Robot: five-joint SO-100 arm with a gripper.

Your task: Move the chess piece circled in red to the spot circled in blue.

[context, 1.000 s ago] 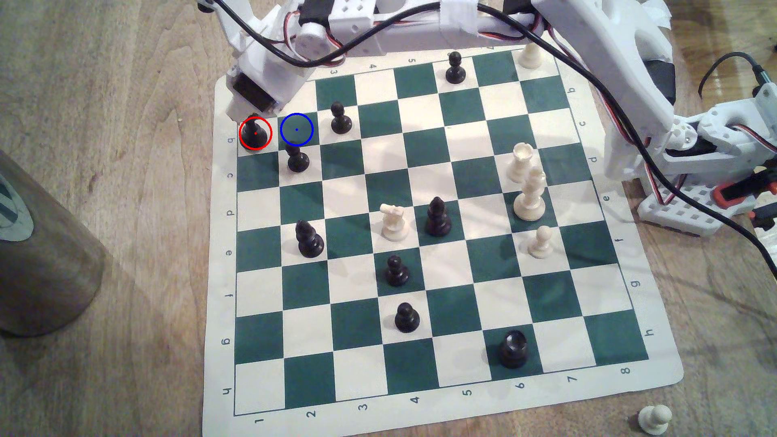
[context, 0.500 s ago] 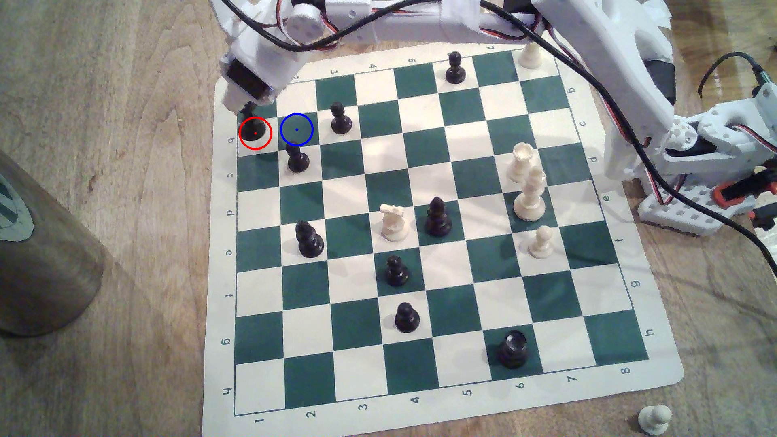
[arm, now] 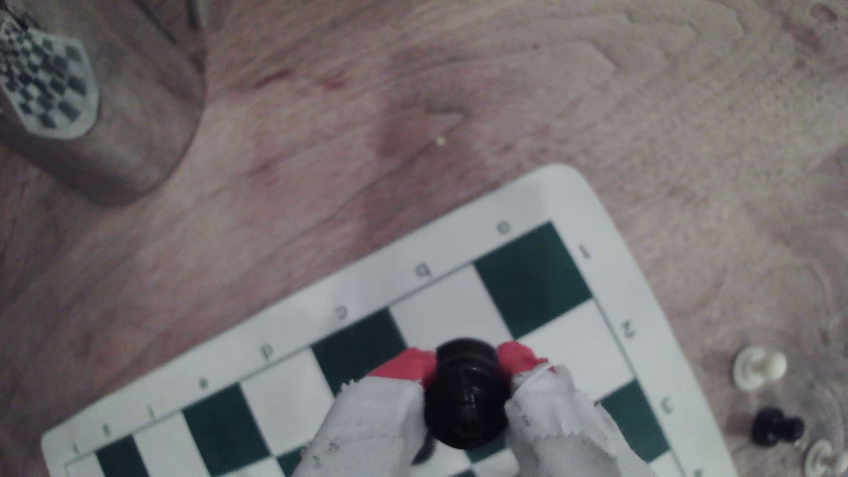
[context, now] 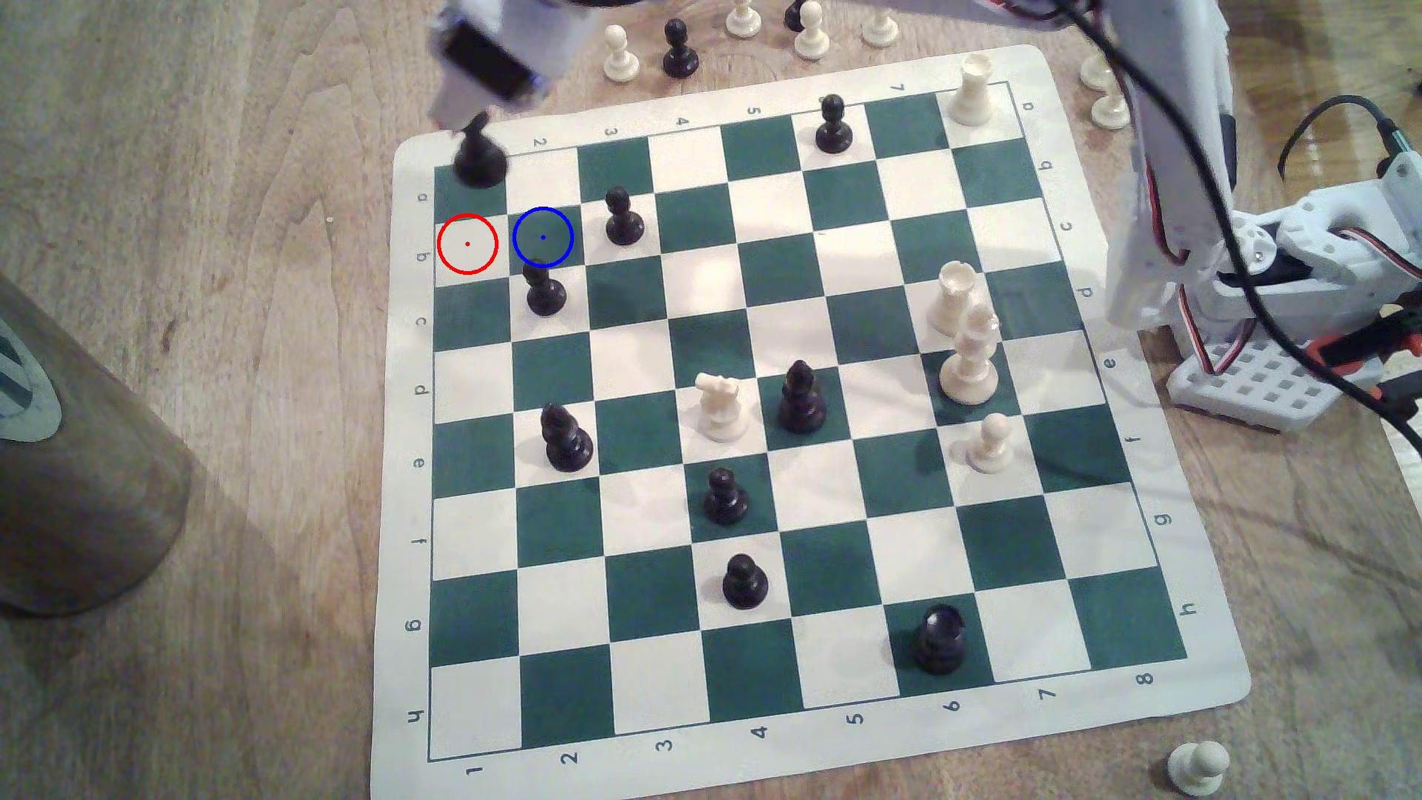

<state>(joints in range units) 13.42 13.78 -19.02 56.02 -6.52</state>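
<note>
gripper (arm: 465, 367): red-tipped white pincer clamped on the tall glossy black plastic chess piece (context: 479, 158) | location: raised above the board's corner, clear of the blue-ringed green square (context: 542, 237) | handling: probably light, rigid, slippery; hold below the crown.

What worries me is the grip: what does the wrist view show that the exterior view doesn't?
Wrist view: the claw's red fingertips pressing on opposite sides of the chess piece. Exterior view: the spot with nothing on it, a black pawn on the square next to it, and the rest of the board. Both: the chess piece held in the claw near the board's corner, and the wooden table.
</note>
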